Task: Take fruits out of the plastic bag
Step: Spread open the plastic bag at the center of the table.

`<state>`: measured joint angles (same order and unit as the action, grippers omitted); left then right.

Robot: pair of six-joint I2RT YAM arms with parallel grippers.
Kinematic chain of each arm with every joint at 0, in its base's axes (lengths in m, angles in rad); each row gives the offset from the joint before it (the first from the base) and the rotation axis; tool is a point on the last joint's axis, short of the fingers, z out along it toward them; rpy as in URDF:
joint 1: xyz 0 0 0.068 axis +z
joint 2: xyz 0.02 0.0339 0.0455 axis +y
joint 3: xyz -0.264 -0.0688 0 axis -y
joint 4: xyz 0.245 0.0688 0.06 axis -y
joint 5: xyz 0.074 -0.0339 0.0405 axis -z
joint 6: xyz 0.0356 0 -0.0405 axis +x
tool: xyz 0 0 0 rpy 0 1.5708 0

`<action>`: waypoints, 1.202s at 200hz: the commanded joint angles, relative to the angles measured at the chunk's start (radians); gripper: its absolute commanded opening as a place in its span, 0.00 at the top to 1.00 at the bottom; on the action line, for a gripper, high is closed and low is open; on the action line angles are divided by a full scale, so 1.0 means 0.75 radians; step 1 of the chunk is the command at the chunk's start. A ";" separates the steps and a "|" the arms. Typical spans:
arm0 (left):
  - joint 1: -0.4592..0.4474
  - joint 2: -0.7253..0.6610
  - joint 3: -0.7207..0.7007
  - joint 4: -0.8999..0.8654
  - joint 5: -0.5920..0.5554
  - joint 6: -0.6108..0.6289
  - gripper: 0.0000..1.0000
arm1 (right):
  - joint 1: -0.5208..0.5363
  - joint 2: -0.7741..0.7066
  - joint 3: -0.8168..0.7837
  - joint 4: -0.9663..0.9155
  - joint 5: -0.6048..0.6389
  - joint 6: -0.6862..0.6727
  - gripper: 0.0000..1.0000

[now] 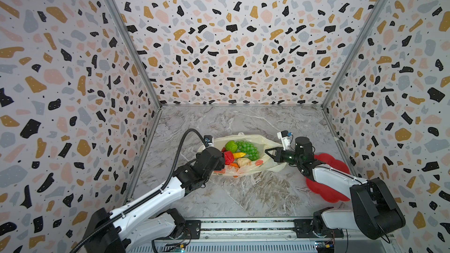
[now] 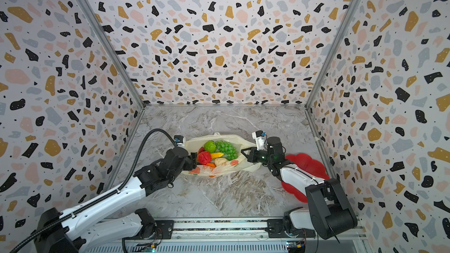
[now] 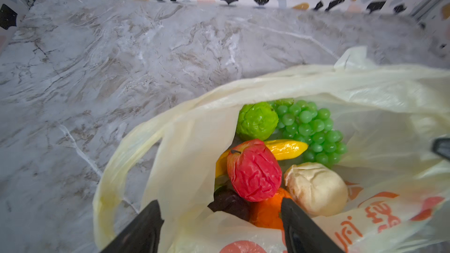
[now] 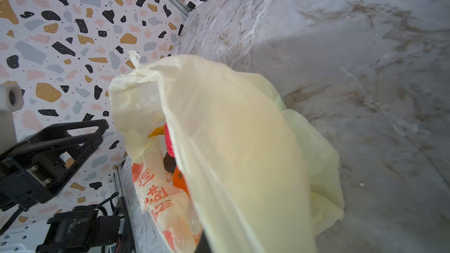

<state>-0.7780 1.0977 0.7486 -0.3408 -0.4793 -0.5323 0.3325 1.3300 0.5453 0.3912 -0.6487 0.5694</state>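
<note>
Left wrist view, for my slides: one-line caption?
Open left hand at the mouth of the plastic bag, red apple ahead among other fruits.

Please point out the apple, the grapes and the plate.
apple (image 3: pixel 254 170): left wrist view, wrinkled side.
grapes (image 1: pixel 247 149): a top view, bunch middle.
plate (image 2: pixel 308 163): a top view, bare part.

marble tabletop, plastic bag, red plate
</note>
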 commanded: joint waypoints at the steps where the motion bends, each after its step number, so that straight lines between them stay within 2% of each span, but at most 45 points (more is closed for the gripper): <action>1: -0.016 0.153 0.087 -0.056 -0.143 0.087 0.20 | 0.022 -0.034 0.058 -0.068 0.034 -0.057 1.00; 38: -0.005 0.422 0.251 -0.083 -0.423 0.058 0.11 | 0.031 -0.056 0.070 -0.132 0.064 -0.108 1.00; 53: 0.034 0.505 0.287 -0.078 -0.435 0.060 0.10 | 0.027 -0.059 0.081 -0.166 0.080 -0.131 1.00; 66: 0.096 0.552 0.287 -0.051 -0.366 0.061 0.12 | 0.007 -0.060 0.077 -0.166 0.083 -0.132 1.00; 103: 0.212 0.542 0.204 0.088 -0.180 0.074 0.31 | -0.058 -0.035 0.066 -0.132 0.034 -0.107 1.00; 116: 0.230 0.513 0.174 0.119 -0.144 0.070 0.44 | -0.059 -0.017 0.079 -0.131 0.040 -0.107 1.00; 143: 0.263 0.415 0.092 0.206 -0.078 0.072 0.81 | -0.066 0.042 0.113 -0.136 0.049 -0.108 1.00; 168: 0.339 0.269 -0.031 0.335 0.073 0.054 1.00 | -0.069 0.113 0.173 -0.147 0.045 -0.126 1.00; 187: 0.396 0.108 -0.148 0.437 0.140 0.023 1.00 | -0.116 0.152 0.209 -0.135 0.006 -0.121 1.00; 211: 0.540 -0.101 -0.299 0.543 0.259 -0.047 1.00 | -0.229 0.226 0.220 -0.058 -0.066 -0.024 1.00; 228: 0.637 -0.171 -0.361 0.612 0.389 -0.081 1.00 | -0.211 0.288 0.250 -0.038 -0.086 -0.011 1.00; 240: 0.653 -0.163 -0.366 0.648 0.466 -0.097 1.00 | -0.137 0.319 0.279 -0.051 -0.064 -0.048 1.00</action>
<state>-0.3641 0.9928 0.5060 0.0376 -0.2108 -0.5495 0.1947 1.5337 0.6998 0.3382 -0.7143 0.5274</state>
